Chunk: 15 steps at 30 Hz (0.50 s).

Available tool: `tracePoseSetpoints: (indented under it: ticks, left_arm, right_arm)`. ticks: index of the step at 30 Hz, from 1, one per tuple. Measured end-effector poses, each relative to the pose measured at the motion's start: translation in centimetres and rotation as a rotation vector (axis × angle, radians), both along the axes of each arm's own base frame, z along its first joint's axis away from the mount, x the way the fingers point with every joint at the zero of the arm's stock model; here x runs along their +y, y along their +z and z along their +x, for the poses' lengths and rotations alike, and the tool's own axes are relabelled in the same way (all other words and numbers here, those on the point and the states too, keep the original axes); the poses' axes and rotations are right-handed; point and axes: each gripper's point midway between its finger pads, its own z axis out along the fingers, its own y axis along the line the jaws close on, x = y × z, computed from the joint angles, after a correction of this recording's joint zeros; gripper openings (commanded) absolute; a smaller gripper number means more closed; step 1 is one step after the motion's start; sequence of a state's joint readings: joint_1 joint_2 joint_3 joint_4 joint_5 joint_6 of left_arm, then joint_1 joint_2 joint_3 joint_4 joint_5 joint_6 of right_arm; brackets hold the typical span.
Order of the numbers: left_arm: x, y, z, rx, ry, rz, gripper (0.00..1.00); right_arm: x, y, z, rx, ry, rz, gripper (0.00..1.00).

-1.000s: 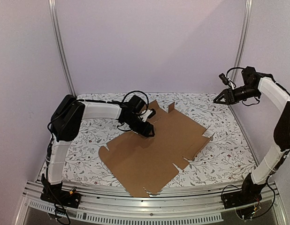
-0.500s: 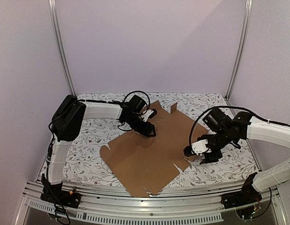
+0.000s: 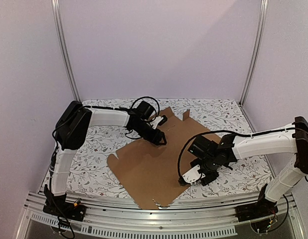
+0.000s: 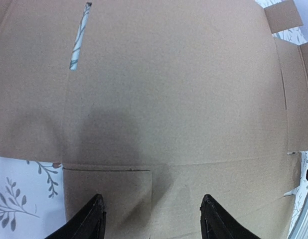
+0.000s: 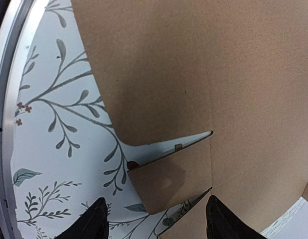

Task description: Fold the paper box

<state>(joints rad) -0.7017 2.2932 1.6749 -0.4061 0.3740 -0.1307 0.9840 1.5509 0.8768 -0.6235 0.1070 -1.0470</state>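
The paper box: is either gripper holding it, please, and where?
Neither: the left gripper and right gripper stand open over the flat paper box.

pale lilac walls [image 3: 159,45] and two metal uprights [image 3: 64,50] enclose a bench [image 3: 233,114] with a white leaf-print top, a metal rail [image 3: 144,220] along its near edge.

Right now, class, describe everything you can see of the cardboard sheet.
The cardboard sheet is plain brown corrugated board, die-cut with flaps and a slit. It lies unfolded and nearly flat, askew on the flowered table, one small far tab standing up. The left gripper and right gripper hang open over it.
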Motion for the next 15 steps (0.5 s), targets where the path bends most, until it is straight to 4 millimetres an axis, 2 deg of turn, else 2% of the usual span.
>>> tracePoseSetpoints:
  ticks: [9,15]
  left_arm:
    - [0.0,0.0,0.0,0.006,-0.001,-0.004,0.65]
    - [0.1,0.0,0.1,0.009,-0.005,-0.007,0.64]
  right_arm:
    - [0.5,-1.5,1.2,-0.041,0.000,-0.026,0.58]
    - [0.7,-1.5,1.5,-0.060,0.004,-0.037,0.52]
